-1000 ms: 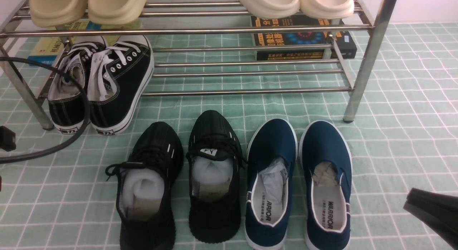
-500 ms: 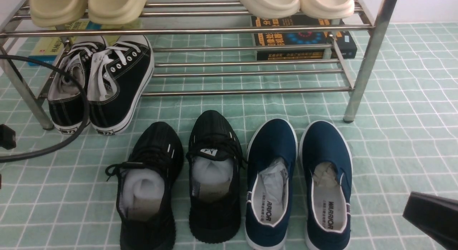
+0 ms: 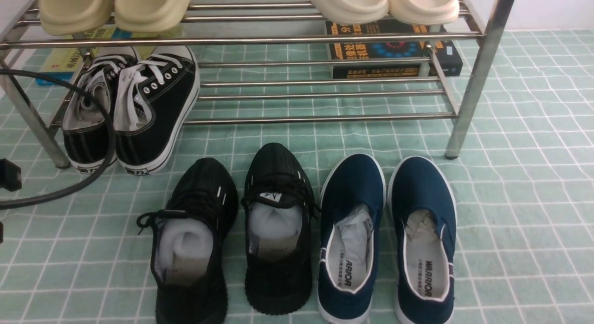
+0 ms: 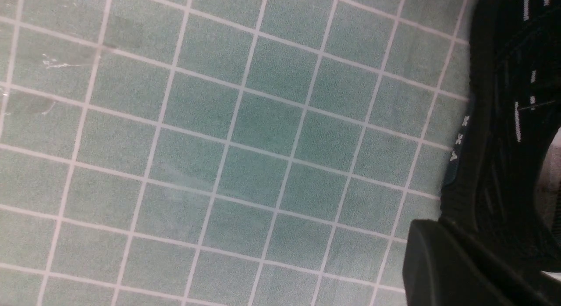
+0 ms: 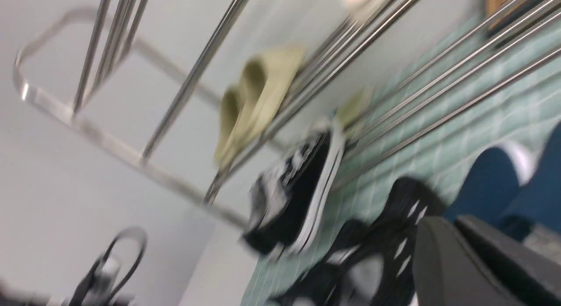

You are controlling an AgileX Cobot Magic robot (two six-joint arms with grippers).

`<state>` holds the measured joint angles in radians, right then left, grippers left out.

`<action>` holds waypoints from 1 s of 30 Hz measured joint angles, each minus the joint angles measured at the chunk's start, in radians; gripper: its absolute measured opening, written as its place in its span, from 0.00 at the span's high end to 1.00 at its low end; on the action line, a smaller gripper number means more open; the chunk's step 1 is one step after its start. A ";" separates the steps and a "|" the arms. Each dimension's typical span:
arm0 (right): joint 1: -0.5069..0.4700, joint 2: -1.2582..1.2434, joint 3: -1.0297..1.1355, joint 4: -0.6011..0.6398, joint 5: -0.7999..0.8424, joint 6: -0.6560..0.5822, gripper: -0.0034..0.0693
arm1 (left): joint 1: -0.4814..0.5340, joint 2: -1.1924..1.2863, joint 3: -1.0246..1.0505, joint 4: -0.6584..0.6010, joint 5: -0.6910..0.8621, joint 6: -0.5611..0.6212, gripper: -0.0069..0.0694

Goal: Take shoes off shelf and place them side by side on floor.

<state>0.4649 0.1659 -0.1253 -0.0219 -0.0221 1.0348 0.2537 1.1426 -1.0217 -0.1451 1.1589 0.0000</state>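
Floor (image 3: 524,184): mint grid sheet, lying under everything; filling most of L wrist view, bare alongside L fingers (image 4: 438,271).
Shelf (image 3: 325,118): chrome rod rack, standing well beyond R fingers (image 5: 438,262); blurring in R wrist view.
Shoes: black knit sneakers sitting on floor, off shelf, side by side, toes facing rack. L knit sneaker (image 3: 204,184) nearly touching R knit sneaker (image 3: 277,166), which is sitting slightly fwd. One's ribbed sole edge (image 4: 482,165) lying just past L fingertip; contact, can't tell.
Navy slip-ons (image 3: 352,184): sitting just beside knit pair, showing just past R fingers.
Canvas sneakers (image 3: 158,106): resting on lower tier, well beyond R fingers.
L gripper (image 4: 434,236): only a dark finger corner showing; apart or together, can't tell.
R gripper (image 5: 451,222): dark fingers showing at frame edge, knit pair lying just past them; gap, can't tell.
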 joint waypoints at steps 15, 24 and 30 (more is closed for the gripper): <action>-0.394 -0.176 0.150 0.140 0.142 -0.001 0.84 | 0.000 0.000 0.000 -0.022 -0.032 0.000 0.87; -0.403 -0.176 0.150 0.117 0.154 -0.002 0.82 | 0.000 0.000 0.000 -0.034 -0.045 0.000 0.86; -0.403 -0.176 0.150 0.083 0.165 -0.006 0.81 | 0.000 0.000 0.000 -0.034 -0.041 0.012 0.86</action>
<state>0.0619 -0.0100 0.0246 0.0609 0.1428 1.0288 0.2537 1.1426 -1.0217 -0.1789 1.1174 0.0123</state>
